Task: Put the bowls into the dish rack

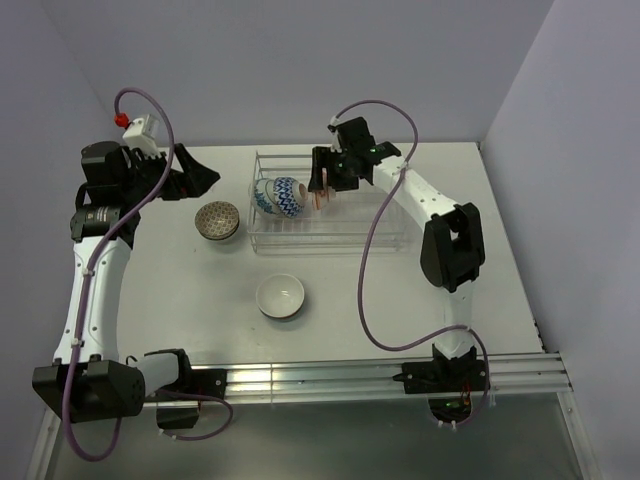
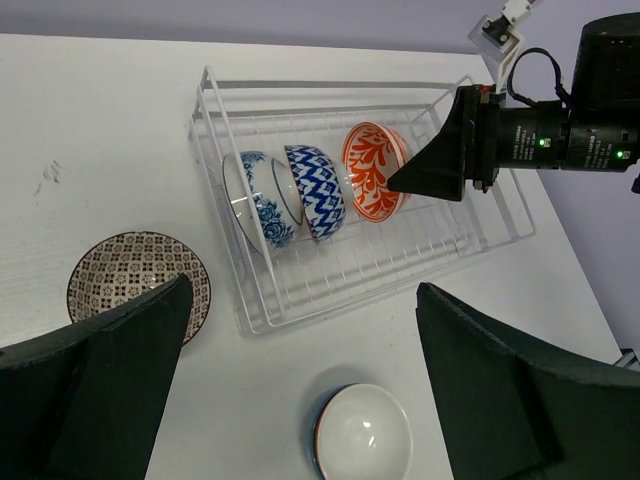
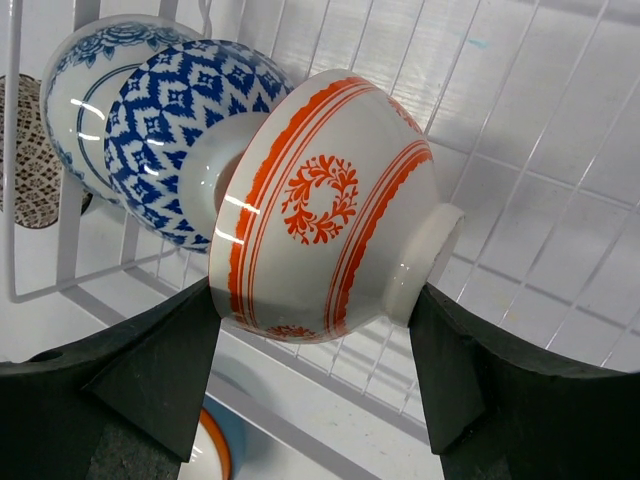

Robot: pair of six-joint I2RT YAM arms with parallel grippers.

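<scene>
Orange-red bowl [image 3: 320, 210] is being clamped rim to foot by the right gripper [image 3: 315, 295], on edge in the dish rack [image 2: 400, 250], just beside the zigzag blue bowl [image 2: 318, 190] and floral blue bowl [image 2: 262, 200]. Grey-brown bowl [image 2: 135, 275] and white bowl [image 2: 362, 432] are being borne by the table [image 2: 100, 120] outside. Left gripper [image 2: 302, 295] is being held wide, empty.

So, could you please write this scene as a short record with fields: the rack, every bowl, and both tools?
dish rack: on table, three bowls standing on edge inside
blue floral bowl: in rack, end of row
blue zigzag bowl: in rack, middle
orange-red bowl: in rack, gripped rim to foot
grey-brown bowl: on table, upright
white bowl: on table, upright
right tool: shut on orange-red bowl
left tool: open, empty
</scene>
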